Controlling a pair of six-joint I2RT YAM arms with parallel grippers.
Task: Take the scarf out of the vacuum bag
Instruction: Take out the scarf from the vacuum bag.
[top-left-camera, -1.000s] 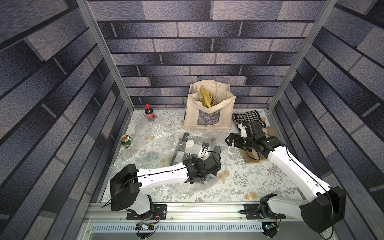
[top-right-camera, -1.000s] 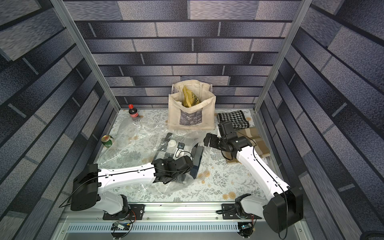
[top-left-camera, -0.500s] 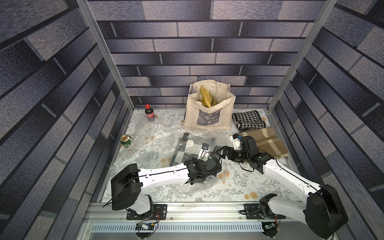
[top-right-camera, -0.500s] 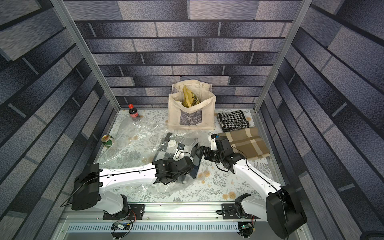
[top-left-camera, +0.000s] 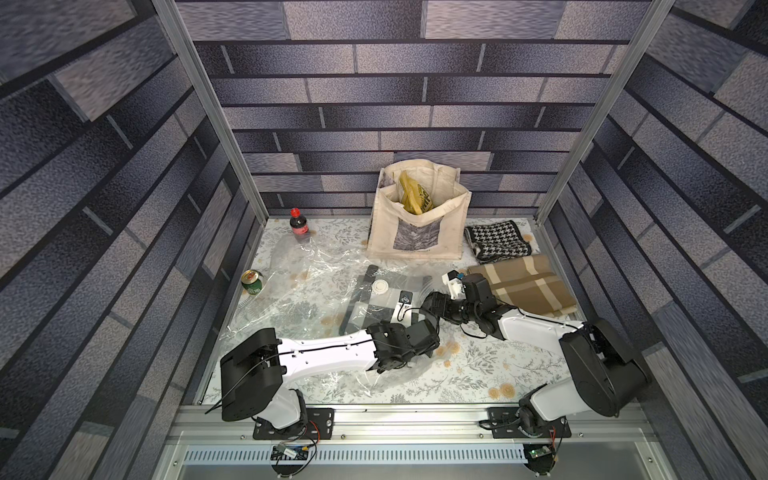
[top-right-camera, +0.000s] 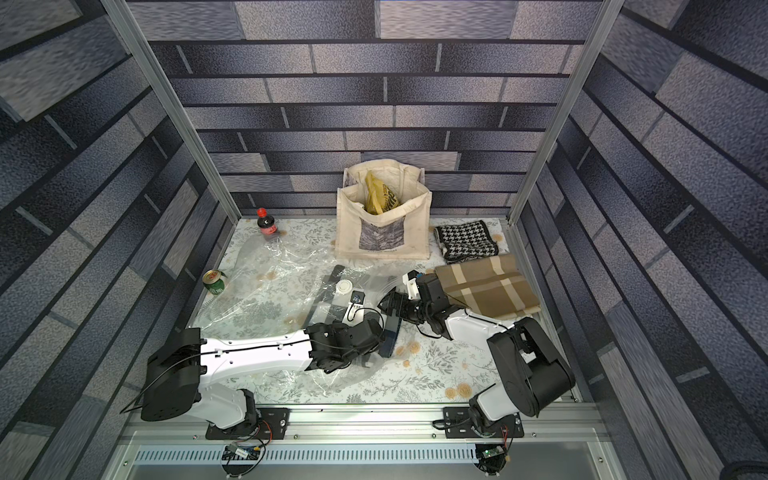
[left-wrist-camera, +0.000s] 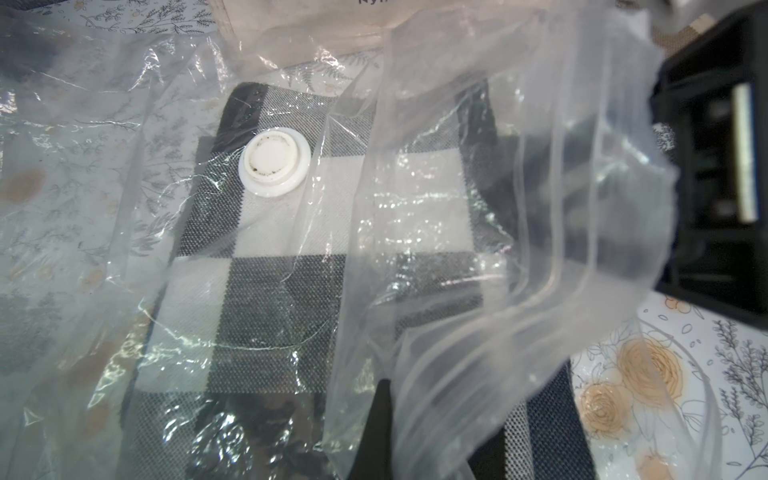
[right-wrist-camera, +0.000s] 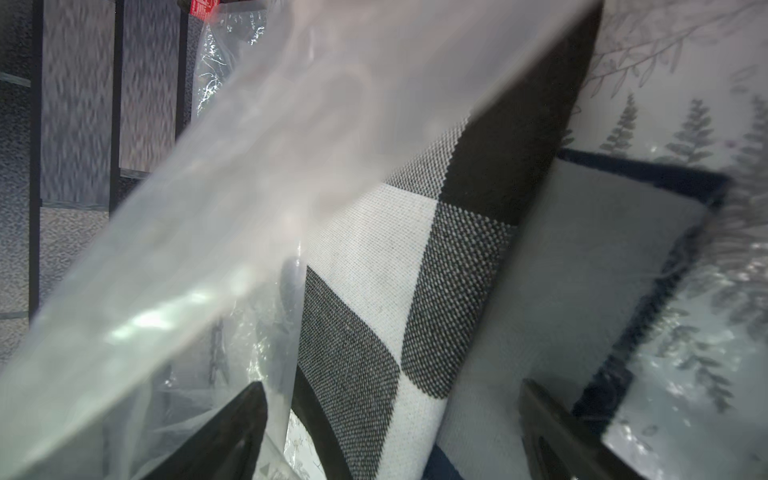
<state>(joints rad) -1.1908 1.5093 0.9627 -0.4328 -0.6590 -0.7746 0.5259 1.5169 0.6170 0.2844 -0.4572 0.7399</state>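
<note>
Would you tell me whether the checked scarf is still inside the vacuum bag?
Inside: the left wrist view shows the scarf lying folded under the vacuum bag plastic, beneath the valve cap.

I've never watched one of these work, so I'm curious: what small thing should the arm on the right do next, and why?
Probably ease the open right gripper a little farther into the bag mouth and close on the checked scarf. The left gripper, shut on the vacuum bag, holds its edge up, and the scarf's end lies between the right fingers, not yet pinched.
</note>
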